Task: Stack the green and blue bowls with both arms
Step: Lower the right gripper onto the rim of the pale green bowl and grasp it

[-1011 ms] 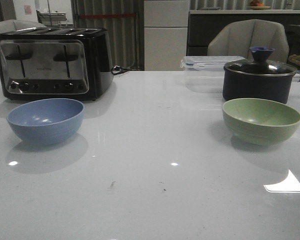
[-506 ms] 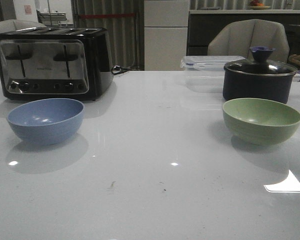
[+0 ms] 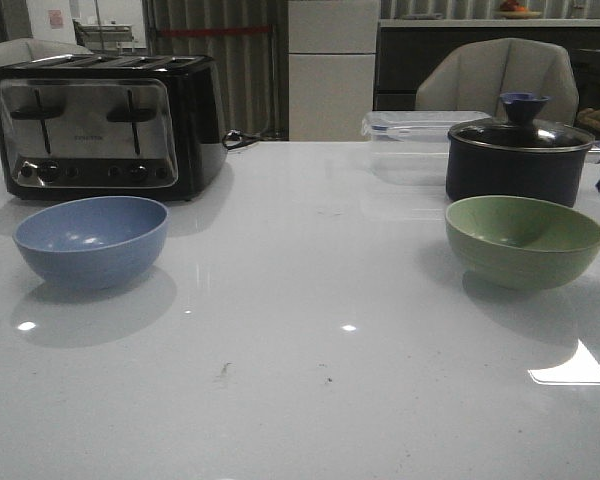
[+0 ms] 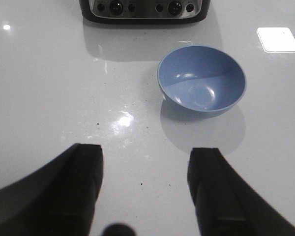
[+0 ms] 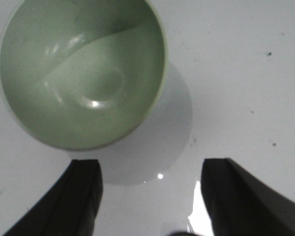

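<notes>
The blue bowl (image 3: 91, 241) is seen on the table's (image 3: 310, 300) left side before the toaster (image 3: 105, 125), the green bowl (image 3: 523, 240) well apart on the right before the dark pot (image 3: 518, 160), and nothing is stacked yet. The left gripper (image 4: 145, 189) is held wide open and empty, with its bowl lying ahead of the fingers and off to one side. The right gripper (image 5: 150, 196) is likewise spread and empty (arguably the nearer), its bowl just beyond the fingertips, so each arm is matched to its own bowl.
</notes>
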Controlling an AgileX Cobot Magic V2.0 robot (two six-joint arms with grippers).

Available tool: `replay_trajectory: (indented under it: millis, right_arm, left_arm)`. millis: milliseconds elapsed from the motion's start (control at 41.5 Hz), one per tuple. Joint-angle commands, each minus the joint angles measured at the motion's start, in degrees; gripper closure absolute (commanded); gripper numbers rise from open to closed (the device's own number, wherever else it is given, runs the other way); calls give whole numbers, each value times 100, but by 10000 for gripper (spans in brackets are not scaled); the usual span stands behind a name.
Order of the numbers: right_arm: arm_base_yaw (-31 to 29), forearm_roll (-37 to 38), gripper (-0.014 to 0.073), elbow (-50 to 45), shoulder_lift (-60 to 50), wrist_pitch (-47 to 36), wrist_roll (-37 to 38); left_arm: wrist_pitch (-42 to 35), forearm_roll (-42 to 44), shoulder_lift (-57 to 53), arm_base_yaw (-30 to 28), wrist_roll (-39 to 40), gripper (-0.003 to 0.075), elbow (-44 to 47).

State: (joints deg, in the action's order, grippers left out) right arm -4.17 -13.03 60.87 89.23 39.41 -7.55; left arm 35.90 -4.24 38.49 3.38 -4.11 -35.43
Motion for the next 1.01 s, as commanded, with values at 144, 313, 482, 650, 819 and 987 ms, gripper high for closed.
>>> replay_trajectory:
  millis: [144, 313, 482, 650, 819, 987]
  right_arm:
    - [-16, -104, 54, 1155, 983, -98, -28]
    - [-16, -104, 54, 1623, 1584, -44, -28]
    - [-16, -104, 81, 1930, 1969, 93, -28]
    - [-16, -104, 294, 2005, 2039, 98, -28]
    - [-16, -104, 479, 2005, 2027, 140, -28]
    - [-16, -104, 541, 2005, 1863, 222, -28]
  left_arm:
    - [-440, -41, 28, -3, 5, 328, -184]
    - [-440, -41, 28, -3, 5, 341, -184]
    - [-440, -41, 28, -3, 5, 341, -184]
    - [-450, -41, 28, -3, 5, 341, -184]
    - [-450, -41, 28, -3, 5, 341, -184]
    - [-450, -41, 28, -3, 5, 341, -184]
